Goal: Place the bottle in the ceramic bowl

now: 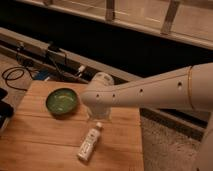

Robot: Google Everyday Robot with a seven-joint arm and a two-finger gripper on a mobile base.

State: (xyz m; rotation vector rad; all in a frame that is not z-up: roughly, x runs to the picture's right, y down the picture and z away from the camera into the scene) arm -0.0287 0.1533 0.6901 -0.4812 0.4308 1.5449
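The bottle lies on its side on the wooden table, white cap pointing away toward the back, near the table's front right. The ceramic bowl, green inside with a dark rim, stands on the table's back left and holds nothing. My gripper hangs below the white arm, just above the bottle's cap end and to the right of the bowl. The arm hides most of the gripper.
Black cables and a rail with fittings run behind the table at the left. A dark object sits off the table's left edge. Carpeted floor lies past the table's right edge.
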